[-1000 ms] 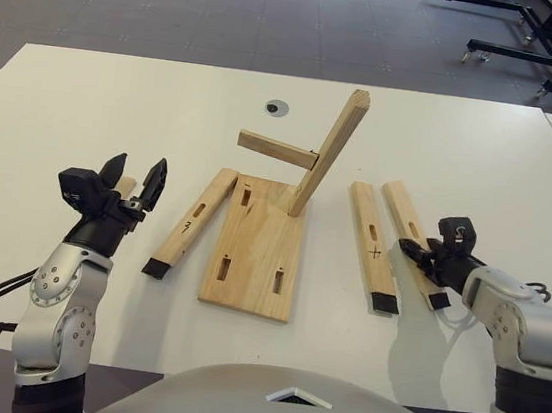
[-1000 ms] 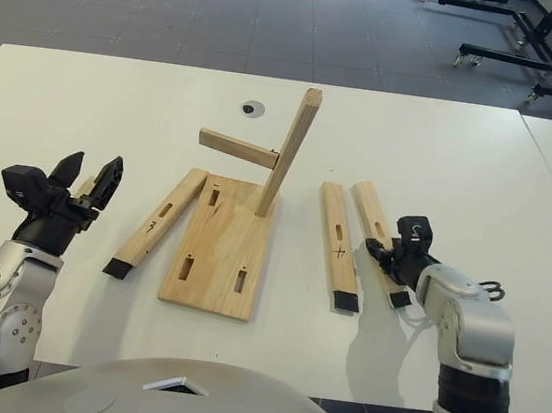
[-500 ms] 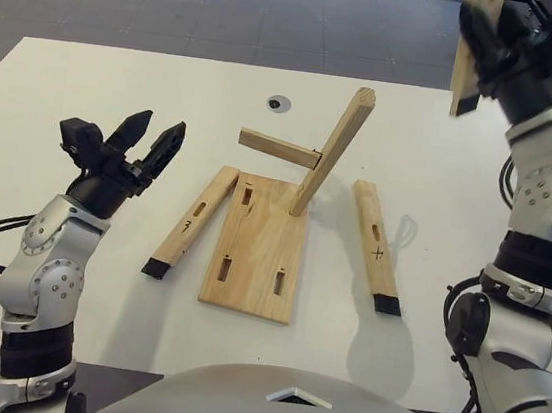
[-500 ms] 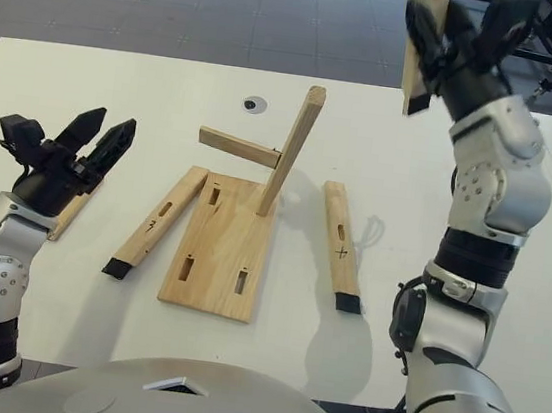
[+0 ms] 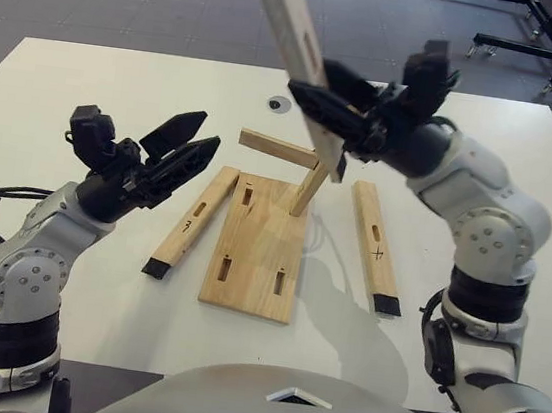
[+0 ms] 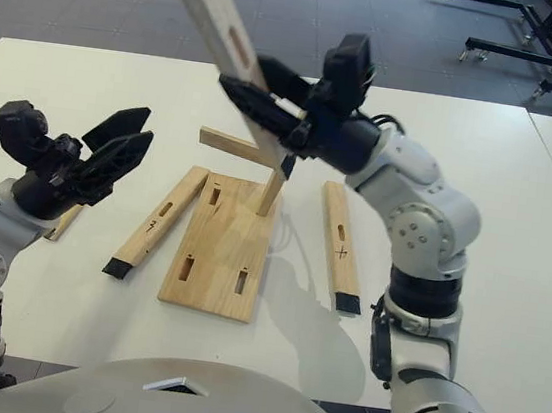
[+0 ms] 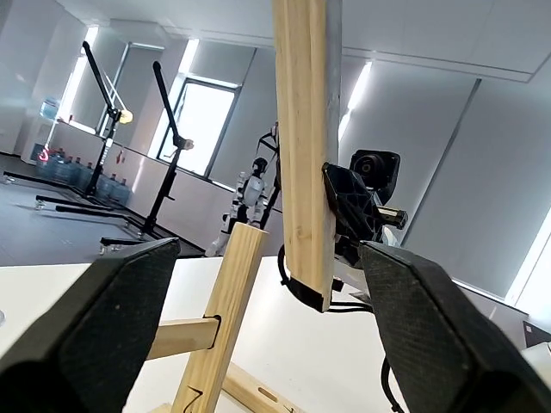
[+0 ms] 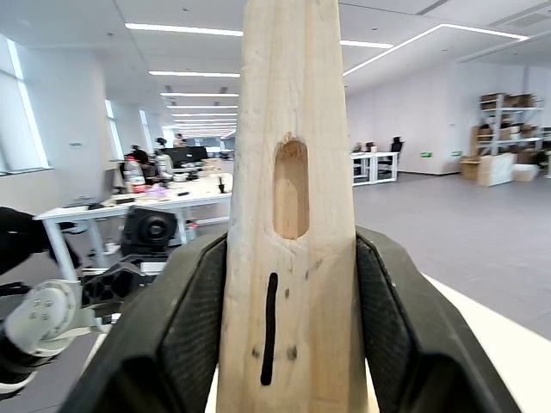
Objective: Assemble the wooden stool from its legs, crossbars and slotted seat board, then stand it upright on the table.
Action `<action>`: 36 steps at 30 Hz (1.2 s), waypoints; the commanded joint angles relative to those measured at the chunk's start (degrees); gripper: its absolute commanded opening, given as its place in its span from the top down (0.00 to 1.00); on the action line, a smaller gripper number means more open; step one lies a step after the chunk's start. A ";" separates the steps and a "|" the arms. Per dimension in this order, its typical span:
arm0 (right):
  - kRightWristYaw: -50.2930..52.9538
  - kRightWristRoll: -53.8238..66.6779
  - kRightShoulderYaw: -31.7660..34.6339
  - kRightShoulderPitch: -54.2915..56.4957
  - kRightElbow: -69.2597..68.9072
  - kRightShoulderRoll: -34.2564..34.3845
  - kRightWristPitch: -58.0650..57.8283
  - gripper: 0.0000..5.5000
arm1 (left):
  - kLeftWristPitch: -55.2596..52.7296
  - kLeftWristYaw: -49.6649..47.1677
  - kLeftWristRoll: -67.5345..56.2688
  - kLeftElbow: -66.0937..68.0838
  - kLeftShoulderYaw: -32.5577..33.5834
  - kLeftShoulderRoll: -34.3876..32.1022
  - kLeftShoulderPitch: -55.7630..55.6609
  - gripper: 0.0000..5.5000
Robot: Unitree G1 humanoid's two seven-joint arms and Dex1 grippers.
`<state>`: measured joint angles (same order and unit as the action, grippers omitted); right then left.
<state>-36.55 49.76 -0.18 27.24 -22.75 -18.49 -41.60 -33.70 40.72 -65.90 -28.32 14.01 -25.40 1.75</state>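
Stool leg with plus mark

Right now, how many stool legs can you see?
4. The raised leg is in the right gripper. The tilted leg stands in the seat board. One flat leg lies at its left, another at its right. None looks hidden.

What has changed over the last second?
The right gripper lifted the rightmost leg off the table and swung it over the seat board. The left gripper, open, rose toward the centre. Seat board, upright leg, crossbar and flat legs stayed put.
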 commanded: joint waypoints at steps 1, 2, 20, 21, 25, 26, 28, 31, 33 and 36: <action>-1.25 -2.52 -3.84 -3.62 0.81 1.28 1.83 0.63 | -1.24 1.01 0.62 1.09 -2.29 -0.41 -1.20 0.30; -2.42 -3.80 -5.48 -4.63 1.86 1.36 2.58 0.63 | -1.43 1.37 -1.38 1.37 -1.86 0.13 -1.24 0.30; -13.07 -3.55 -8.79 -3.12 10.73 4.09 2.15 0.63 | -3.51 3.96 -5.27 10.36 -3.31 3.94 -5.43 0.30; -13.84 -3.73 -8.99 -2.70 11.44 3.88 2.03 0.63 | -3.73 3.29 -7.59 11.15 -2.14 4.58 -6.63 0.30; -17.82 -5.51 -9.93 0.02 16.17 2.92 2.57 0.63 | -5.42 3.50 -9.77 12.14 -1.76 4.52 -8.67 0.30; -18.55 -6.07 -10.07 0.65 17.31 3.08 3.13 0.63 | -5.86 3.77 -9.46 11.87 -2.28 4.31 -8.53 0.30; -19.25 -6.36 -9.66 1.57 19.12 3.87 3.56 0.63 | -6.35 4.08 -8.75 11.65 -3.03 4.34 -8.36 0.30; -19.76 -6.48 -9.61 1.47 19.54 4.42 3.29 0.63 | -6.61 4.34 -7.53 11.61 -3.86 4.35 -8.10 0.30; -20.08 -6.17 -9.79 1.12 18.88 4.56 2.51 0.63 | -6.59 4.52 -7.02 11.84 -3.71 4.38 -7.82 0.30; -21.26 -5.75 -10.75 0.64 17.91 3.99 1.03 0.63 | -5.45 3.63 -5.18 12.88 -3.26 4.97 -8.37 0.30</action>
<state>-57.06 43.86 -10.34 27.53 -3.45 -14.25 -39.62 -39.53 44.82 -72.65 -16.14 10.82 -20.61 -6.33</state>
